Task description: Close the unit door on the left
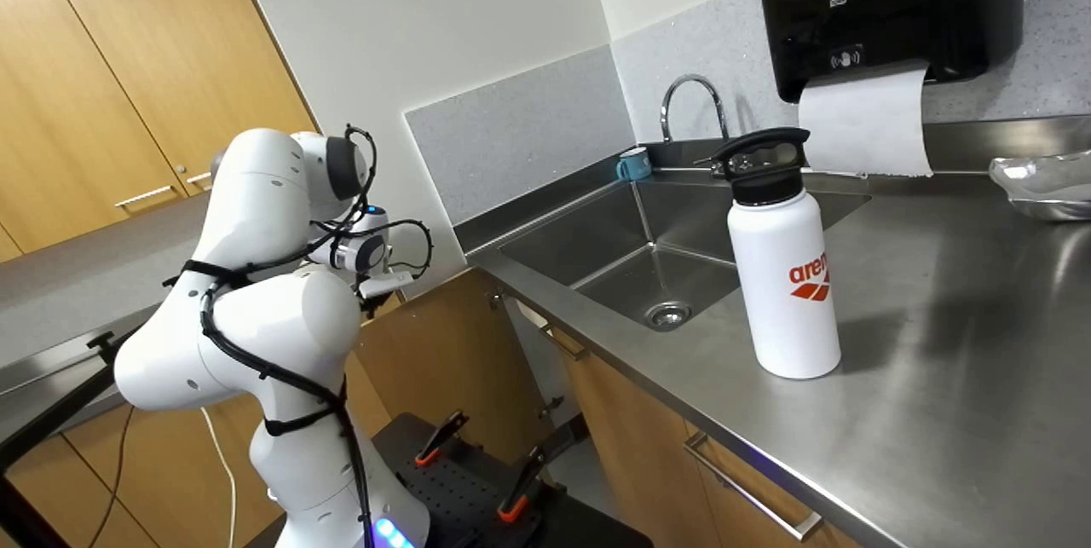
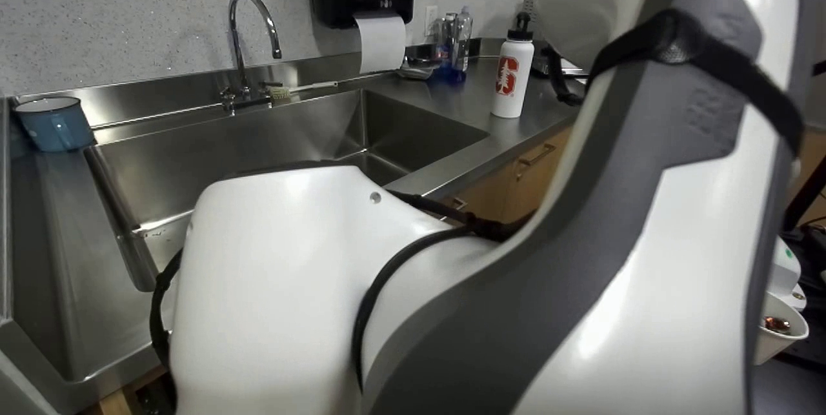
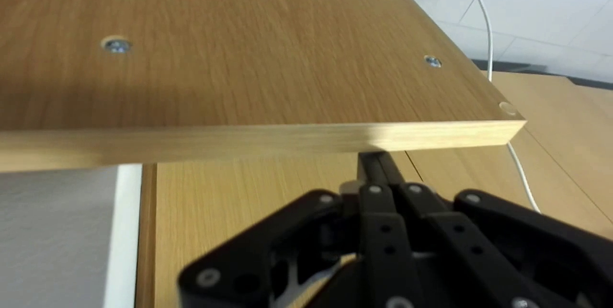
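Observation:
The unit door [image 1: 452, 352] stands open below the sink corner in an exterior view, its brown face showing and hinges on its right side. In the wrist view the door [image 3: 268, 49] fills the top, with two screws in its face and a pale edge running across. My gripper [image 3: 378, 159] is shut, with nothing seen between the fingertips. The tips are at the door's pale edge, right of middle; I cannot tell if they touch. In an exterior view the gripper [image 1: 372, 305] is small, partly hidden, near the door's free upper corner.
A steel counter [image 1: 920, 412] with a sink [image 1: 597, 250] lies right of the door. A white bottle [image 1: 786, 284] and a blue mug [image 2: 55, 124] stand on it. The clamped robot base [image 1: 477, 488] is close below the door. A white cable [image 3: 488, 35] hangs behind.

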`<action>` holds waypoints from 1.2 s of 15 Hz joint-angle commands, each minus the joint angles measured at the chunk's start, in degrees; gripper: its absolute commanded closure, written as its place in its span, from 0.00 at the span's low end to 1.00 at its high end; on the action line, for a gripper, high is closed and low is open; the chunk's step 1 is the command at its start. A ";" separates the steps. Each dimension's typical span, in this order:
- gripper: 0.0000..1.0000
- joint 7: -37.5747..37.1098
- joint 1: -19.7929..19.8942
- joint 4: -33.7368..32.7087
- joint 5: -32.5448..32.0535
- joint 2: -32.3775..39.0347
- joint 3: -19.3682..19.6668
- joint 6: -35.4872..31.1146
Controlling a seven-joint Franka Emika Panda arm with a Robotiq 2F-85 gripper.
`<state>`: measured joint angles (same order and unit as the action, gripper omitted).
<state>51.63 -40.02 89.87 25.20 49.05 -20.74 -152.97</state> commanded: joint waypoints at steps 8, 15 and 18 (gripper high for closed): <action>1.00 -10.39 10.55 4.20 -14.64 -0.38 -8.52 2.23; 1.00 -13.37 14.36 9.29 -19.00 -1.76 -8.62 0.94; 1.00 -15.75 14.67 12.04 -22.09 -3.51 -6.91 0.64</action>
<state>39.68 -26.32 96.58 6.52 49.16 -29.04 -150.80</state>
